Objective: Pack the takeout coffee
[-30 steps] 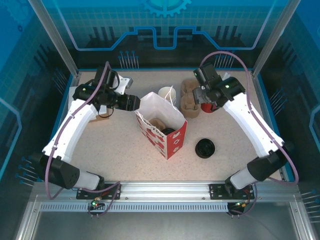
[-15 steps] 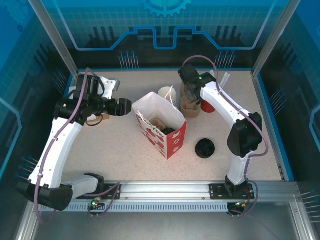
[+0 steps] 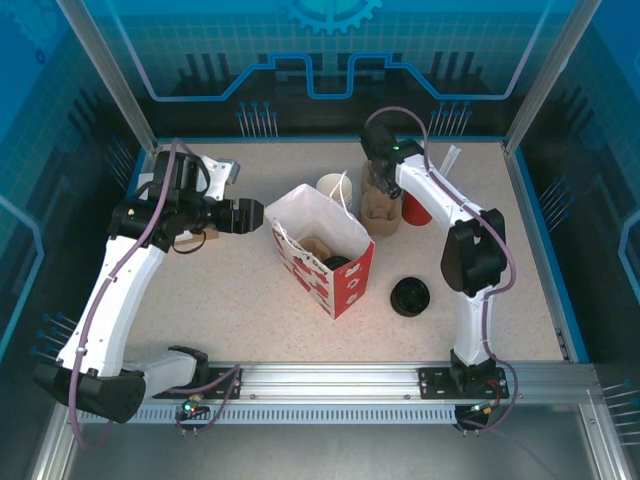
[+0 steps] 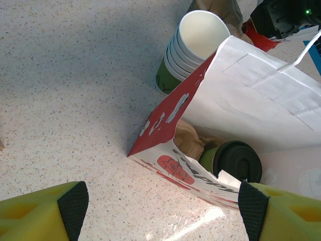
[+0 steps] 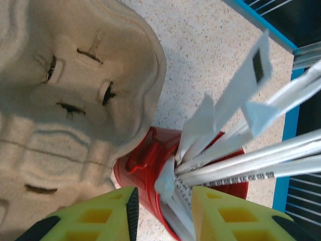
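Observation:
The takeout coffee [image 4: 235, 160], a green cup with a black lid, lies tilted inside the red-and-white paper bag [image 4: 261, 95] beside a brown cardboard piece [image 4: 193, 140]. In the top view the coffee [image 3: 338, 263] shows through the bag's [image 3: 310, 215] open mouth. My left gripper [image 4: 163, 208] is open and empty, just left of the bag [image 3: 252, 213]. My right gripper [image 5: 163, 198] is over a red holder [image 5: 145, 155] at the back, its jaws narrowly apart around paper-wrapped straws [image 5: 241, 145].
A stack of lidless cups [image 3: 335, 188] stands behind the bag. Brown cardboard carriers [image 3: 380, 205] sit beside the red holder [image 3: 415, 212]. A stack of black lids [image 3: 410, 297] lies right of the bag. The blue wall edge runs close behind the holder.
My right arm has come down over the carriers and red holder, and its jaws have narrowed. My left gripper has backed a little away from the bag and opened wider.

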### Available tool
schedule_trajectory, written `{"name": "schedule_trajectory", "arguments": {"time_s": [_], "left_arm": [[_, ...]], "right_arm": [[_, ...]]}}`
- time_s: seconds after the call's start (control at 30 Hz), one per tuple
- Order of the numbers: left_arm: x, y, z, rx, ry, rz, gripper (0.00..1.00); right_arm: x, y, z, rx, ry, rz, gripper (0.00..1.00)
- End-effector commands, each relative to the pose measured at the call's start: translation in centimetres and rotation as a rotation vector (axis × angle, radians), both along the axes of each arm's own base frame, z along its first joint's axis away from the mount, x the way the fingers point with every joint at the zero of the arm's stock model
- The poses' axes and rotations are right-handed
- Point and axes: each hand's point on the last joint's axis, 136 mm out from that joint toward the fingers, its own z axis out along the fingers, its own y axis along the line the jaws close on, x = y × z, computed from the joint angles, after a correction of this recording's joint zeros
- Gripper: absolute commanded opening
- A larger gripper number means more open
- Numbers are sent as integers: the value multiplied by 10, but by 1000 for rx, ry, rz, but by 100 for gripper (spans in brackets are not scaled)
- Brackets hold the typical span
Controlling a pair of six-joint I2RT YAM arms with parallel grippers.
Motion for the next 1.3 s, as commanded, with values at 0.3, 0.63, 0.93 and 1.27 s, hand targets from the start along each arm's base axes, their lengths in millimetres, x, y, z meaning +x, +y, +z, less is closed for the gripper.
{"name": "schedule_trajectory", "arguments": {"time_s": [0.3,0.63,0.93,1.27], "left_arm": [[-2,5,4,0,2,23,82],[-1,4,3,-5,8,22,83],[-1,2,0,-17,13,19,83],[-1,0,-2,-33,10,17,83]], "right_arm": [[26,-11,-3,4,-19,-12,26],[10,-15,18,27,-44,-26,14],[-21,-24,51,84,-95,-46,13],[-41,-26,54,274,-114,-32,13]]}}
